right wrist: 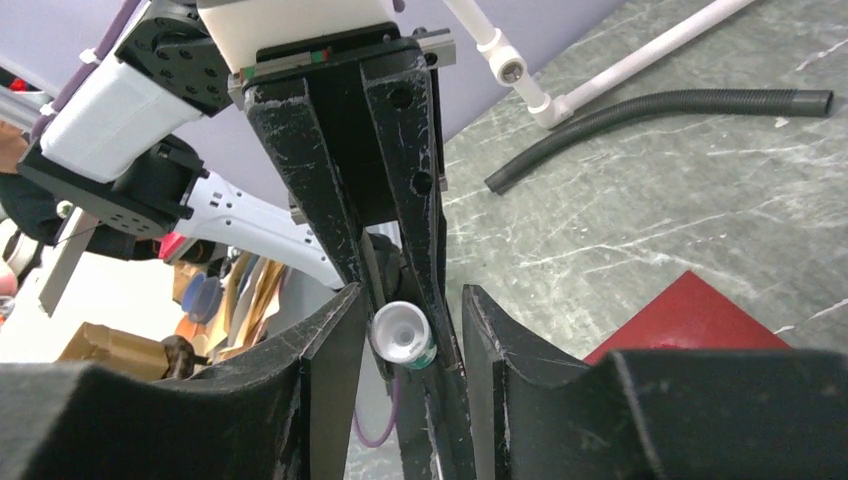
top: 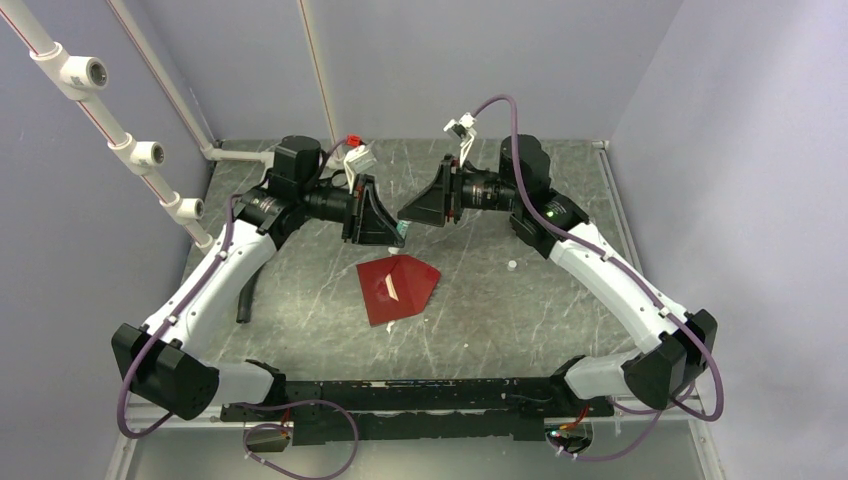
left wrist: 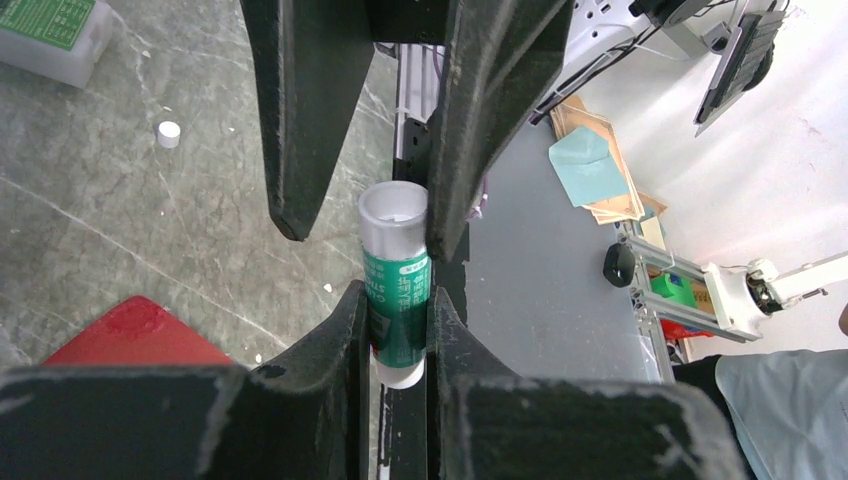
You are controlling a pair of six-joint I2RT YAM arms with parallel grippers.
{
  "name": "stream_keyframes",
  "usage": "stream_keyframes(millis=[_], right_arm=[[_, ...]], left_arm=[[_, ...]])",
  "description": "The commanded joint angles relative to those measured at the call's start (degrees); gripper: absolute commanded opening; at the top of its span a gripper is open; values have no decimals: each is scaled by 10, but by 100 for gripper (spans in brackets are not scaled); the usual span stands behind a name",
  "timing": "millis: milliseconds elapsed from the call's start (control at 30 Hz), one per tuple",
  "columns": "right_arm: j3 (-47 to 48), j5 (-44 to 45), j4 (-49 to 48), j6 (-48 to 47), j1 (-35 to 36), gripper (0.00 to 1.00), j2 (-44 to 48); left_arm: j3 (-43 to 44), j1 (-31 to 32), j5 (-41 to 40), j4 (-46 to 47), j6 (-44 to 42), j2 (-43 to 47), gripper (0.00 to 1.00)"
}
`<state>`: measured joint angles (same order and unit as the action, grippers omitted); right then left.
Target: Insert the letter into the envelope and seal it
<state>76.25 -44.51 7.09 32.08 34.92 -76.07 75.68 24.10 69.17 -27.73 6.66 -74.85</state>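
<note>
The dark red envelope (top: 396,288) lies flat on the marbled table, flap unfolded; corners of it show in the wrist views (left wrist: 135,332) (right wrist: 700,315). The letter is hidden; I only see a small pale streak on the envelope. Above the envelope's far edge my left gripper (left wrist: 397,295) is shut on a green glue stick (left wrist: 398,290), whose uncapped white end points toward the right arm. My right gripper (right wrist: 412,295) faces it, open, its fingers (left wrist: 300,190) straddling that white end (right wrist: 400,335) with a gap on one side. Both grippers meet tip to tip (top: 402,225).
A small white cap (top: 511,266) lies on the table right of the envelope. A white-and-green box (left wrist: 50,35) sits at the back. A black hose (top: 243,300) lies at the left, and white pipes (top: 130,150) run along the left wall.
</note>
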Motion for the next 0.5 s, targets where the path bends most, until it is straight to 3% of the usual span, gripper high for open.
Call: stream_keyframes(millis=[0,133,267,367,467], right_arm=[[18,-40,-12,-9,1,45,0],[16,-52,-4,-17,1,43,2],[16,-29,-3,-15,1,21,5],[13,34,-21,19,2,0,5],[20,143,-6,74,9,0,-9]], left_arm=[[28,2,4,11,-9,5,2],[27,1,-46,13,-3,9,2],[16,1,-64,29,8,15,2],[12,1,-75,32,8,16,2],[12,2,-146,27,-1,19,3]])
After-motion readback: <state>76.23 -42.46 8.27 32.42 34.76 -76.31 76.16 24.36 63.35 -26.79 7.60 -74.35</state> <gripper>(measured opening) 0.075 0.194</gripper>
